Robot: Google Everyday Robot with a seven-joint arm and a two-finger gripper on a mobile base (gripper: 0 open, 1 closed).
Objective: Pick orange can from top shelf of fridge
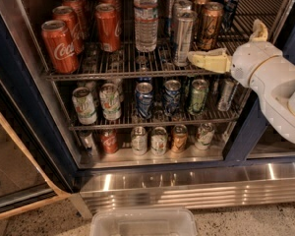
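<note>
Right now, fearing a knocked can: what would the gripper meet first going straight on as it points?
Probably the silver slim can, right at the tip of the open gripper above the top shelf; depth is unclear.

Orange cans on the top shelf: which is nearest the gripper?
The front orange can, beside the silver can; others stand behind. Gripper sits at its lower right.
</note>
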